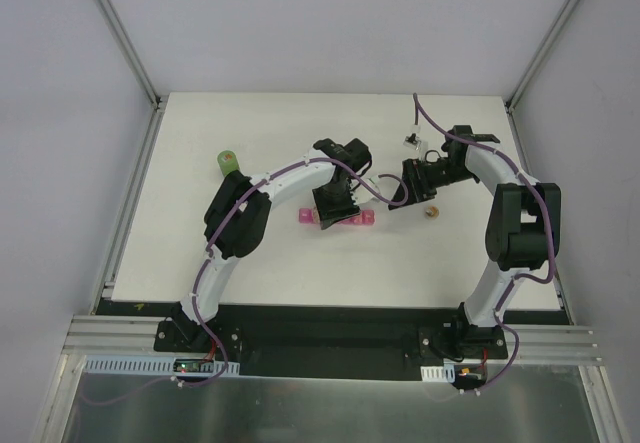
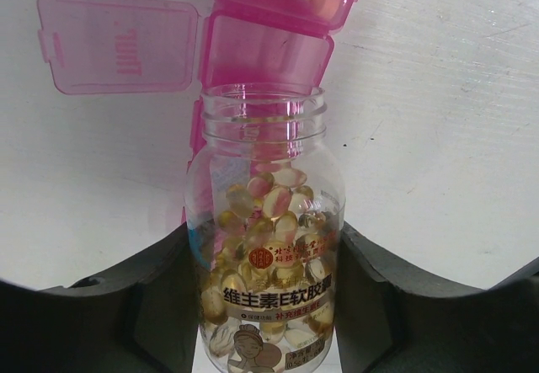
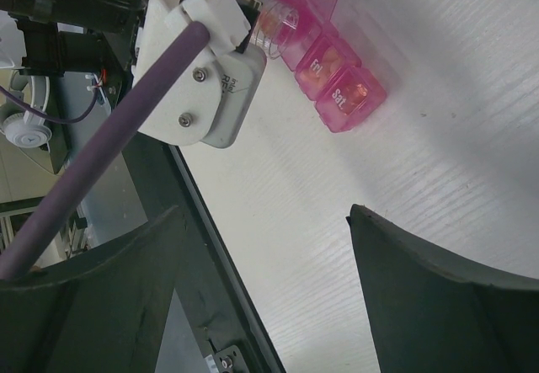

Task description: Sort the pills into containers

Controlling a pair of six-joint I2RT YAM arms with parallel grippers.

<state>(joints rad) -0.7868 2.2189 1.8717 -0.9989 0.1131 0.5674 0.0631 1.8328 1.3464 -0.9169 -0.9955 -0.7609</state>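
My left gripper (image 2: 263, 259) is shut on a small clear bottle (image 2: 265, 137) with no cap. The pills (image 2: 271, 213), yellow-tan softgels, heap inside it. The bottle's open mouth points at the pink containers strip (image 2: 265, 49), right at a compartment whose lid (image 2: 118, 40) is flipped open to the left; the "Fri" compartment beyond is shut. In the top view the left gripper (image 1: 335, 201) hovers over the pink strip (image 1: 362, 220). My right gripper (image 1: 408, 189) is open and empty to the strip's right; its view shows the strip's Fri and Sat end (image 3: 341, 82).
A green cylindrical bottle (image 1: 228, 161) stands at the table's left. A small tan cap-like piece (image 1: 432, 210) lies just right of the right gripper. The small white and black object (image 1: 410, 141) farther back is the right arm's wrist camera on its mount. The left arm's camera mount (image 3: 210, 61) fills the right wrist view's upper left.
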